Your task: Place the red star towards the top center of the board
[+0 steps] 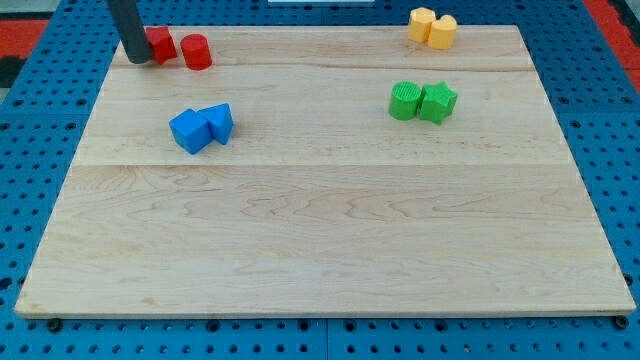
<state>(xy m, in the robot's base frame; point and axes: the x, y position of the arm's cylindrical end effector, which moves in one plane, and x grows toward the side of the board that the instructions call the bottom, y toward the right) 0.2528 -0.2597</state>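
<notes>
The red star [160,43] lies near the board's top left corner, partly hidden behind my rod. A red cylinder [196,51] stands just to its right, with a small gap between them. My tip [137,59] rests on the board at the red star's left side, touching it or nearly so. The rod rises from there out of the view's top.
Two blue blocks [201,127] sit together left of centre. A green cylinder [405,101] and a green star [438,101] touch at the right of centre. Two yellow blocks [432,27] sit at the top right edge. The wooden board [320,240] lies on a blue pegboard.
</notes>
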